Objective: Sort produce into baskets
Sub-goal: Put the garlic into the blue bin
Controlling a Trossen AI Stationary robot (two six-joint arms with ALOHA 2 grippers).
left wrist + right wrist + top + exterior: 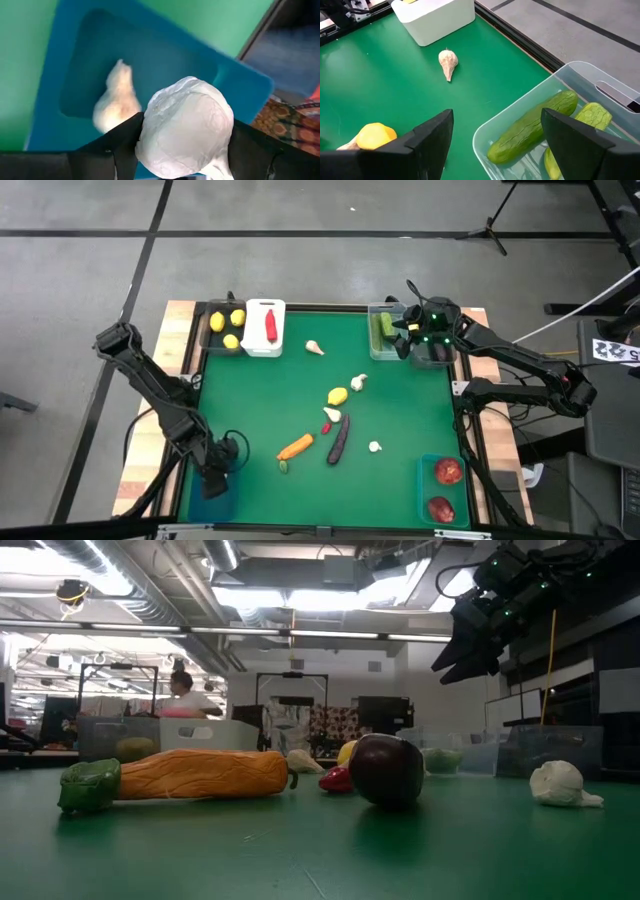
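Garlic bulb (184, 127) clamped in left gripper (182, 150) (high view hides it); right gripper (495, 140) apart.

Both arms are dark, near-black, built of slim jointed links with black cables looping along them. The right hand (408, 332) carries small green lights on its wrist housing. The left hand (182, 150) has two broad, flat, matte dark fingers (107, 150) with angular edges.
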